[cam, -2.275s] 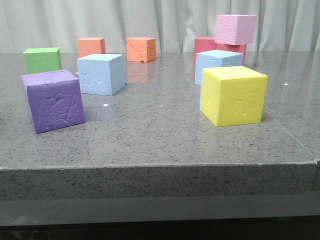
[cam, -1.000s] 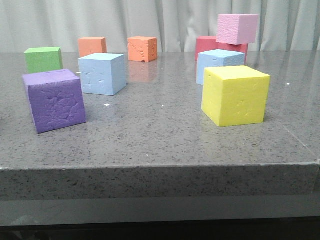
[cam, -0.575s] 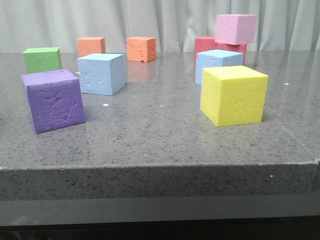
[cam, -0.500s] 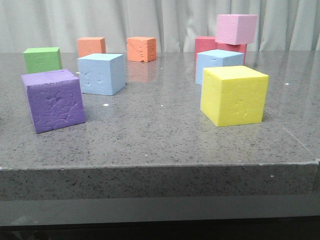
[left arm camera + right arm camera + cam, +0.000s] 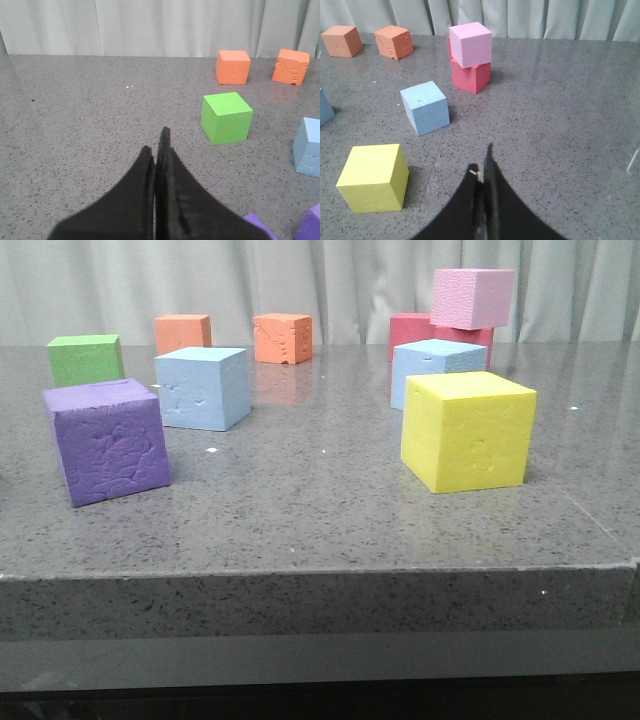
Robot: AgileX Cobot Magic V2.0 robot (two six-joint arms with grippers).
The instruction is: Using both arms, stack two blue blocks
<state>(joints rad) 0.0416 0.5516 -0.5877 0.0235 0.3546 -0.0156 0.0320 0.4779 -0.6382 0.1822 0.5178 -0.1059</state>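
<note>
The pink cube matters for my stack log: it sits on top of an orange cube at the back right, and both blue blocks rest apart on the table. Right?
Not quite. The pink cube sits on a red cube, not an orange one, as the right wrist view shows. The rest holds: both blue blocks rest apart on the table.

Pink cube (image 5: 473,296) atop red cube (image 5: 412,334).

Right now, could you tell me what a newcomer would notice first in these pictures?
Probably the big yellow cube near the front right of the table, opposite the purple cube front left. Next, the pink cube stacked on a red cube at the back right. The two blue blocks sit apart, unstacked, while the left gripper and right gripper are shut and empty.
</note>
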